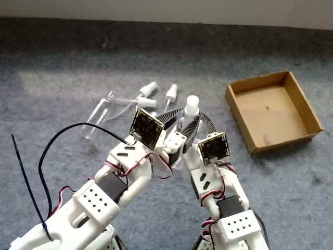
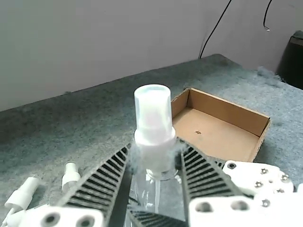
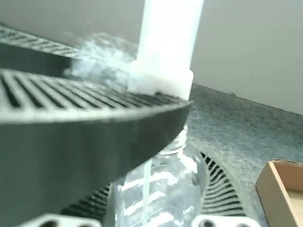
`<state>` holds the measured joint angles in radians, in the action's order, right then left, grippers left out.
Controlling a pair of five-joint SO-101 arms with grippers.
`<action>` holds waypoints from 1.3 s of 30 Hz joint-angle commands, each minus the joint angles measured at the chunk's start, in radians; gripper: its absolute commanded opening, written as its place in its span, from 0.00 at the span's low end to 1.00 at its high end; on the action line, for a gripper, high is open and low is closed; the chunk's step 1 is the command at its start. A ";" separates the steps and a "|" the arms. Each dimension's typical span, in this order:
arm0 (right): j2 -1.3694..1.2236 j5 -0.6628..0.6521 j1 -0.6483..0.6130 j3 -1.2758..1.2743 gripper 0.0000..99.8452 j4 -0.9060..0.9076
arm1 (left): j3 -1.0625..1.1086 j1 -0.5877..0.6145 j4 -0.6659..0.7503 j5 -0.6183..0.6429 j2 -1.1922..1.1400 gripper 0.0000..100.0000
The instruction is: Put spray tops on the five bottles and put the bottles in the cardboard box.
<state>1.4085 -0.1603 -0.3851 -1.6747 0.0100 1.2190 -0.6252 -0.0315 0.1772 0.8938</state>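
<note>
Left gripper [image 2: 154,163]: clamped on spray top [image 2: 152,118], held between its jaws.
Right gripper [image 3: 158,191]: clamped on bottle [image 3: 163,172], held between its jaws.

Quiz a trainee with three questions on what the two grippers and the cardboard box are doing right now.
1. True or false: the cardboard box already has a bottle inside it.
2. What is the left gripper closed around?
A. the spray top on the held bottle
B. a wall of the cardboard box
C. nothing at all
3. Fill in: the right gripper grips the clear ___ beneath that top.

Key: 1 false; 2 A; 3 bottle.
</note>
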 commanded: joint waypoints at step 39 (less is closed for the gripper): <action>0.019 -0.009 0.033 -0.139 0.12 -0.024 | -0.084 0.028 -0.244 -0.005 0.027 0.33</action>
<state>1.4085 -0.1619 -0.3744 -1.6747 0.0100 1.1684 -0.5961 -0.2631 0.1757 0.9214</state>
